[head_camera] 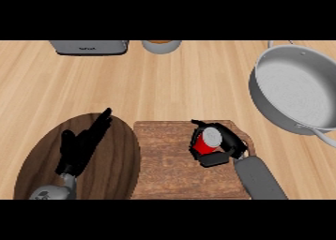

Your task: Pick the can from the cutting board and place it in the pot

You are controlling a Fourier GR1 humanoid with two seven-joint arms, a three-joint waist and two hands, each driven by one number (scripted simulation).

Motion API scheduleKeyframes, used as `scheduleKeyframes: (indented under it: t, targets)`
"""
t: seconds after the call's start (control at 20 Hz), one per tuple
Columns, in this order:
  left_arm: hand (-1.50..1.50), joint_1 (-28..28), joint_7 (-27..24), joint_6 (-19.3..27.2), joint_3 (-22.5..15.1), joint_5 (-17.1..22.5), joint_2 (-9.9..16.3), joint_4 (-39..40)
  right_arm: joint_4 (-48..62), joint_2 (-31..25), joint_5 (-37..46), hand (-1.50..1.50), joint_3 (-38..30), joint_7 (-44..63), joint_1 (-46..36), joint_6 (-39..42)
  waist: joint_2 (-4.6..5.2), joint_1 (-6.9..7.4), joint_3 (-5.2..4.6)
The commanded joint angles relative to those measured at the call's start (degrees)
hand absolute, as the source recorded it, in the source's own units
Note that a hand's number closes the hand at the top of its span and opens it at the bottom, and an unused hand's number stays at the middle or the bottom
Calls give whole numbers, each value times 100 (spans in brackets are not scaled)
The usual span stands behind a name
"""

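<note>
A red can with a pale top (207, 142) stands on the brown wooden cutting board (167, 164), near its far right corner. My right hand (223, 144) is curled round the can, fingers and thumb wrapping its sides. The grey pot (302, 89) sits to the far right, open and showing a pale inside, with a handle toward the lower right. My left hand (84, 145) rests open at the lower left, fingers straight and pointing up, over a dark oval board.
A dark brown oval board (122, 159) lies left of the cutting board. At the back edge sit a grey appliance (87, 47) and a round pale container (161, 45). Bare wooden counter (191, 84) spans between the cutting board and the pot.
</note>
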Motion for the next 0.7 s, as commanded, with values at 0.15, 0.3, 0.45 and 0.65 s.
scheduleKeyframes:
  t: [0.15, 0.3, 0.45, 0.65]
  targets:
    - [0, 322, -16, 237, 412, 92, 160, 12, 82, -987, -1036, 150, -2371, -207, 1332, -1860, 47, -1168, 0]
    - [0, 394, -16, 241, 522, 144, 246, -132, -167, -1106, -1437, 150, -3233, -439, 1562, -2671, 22, -969, -5]
    - [0, 500, -5, 172, 348, 93, 182, -167, -379, -1265, -1449, 150, -3662, -912, 2264, -3176, 48, -696, -9]
    - [0, 126, -73, 236, 37, -115, -143, 155, -1170, -964, -1548, 150, -3841, -896, 2791, -3655, 78, -343, -23]
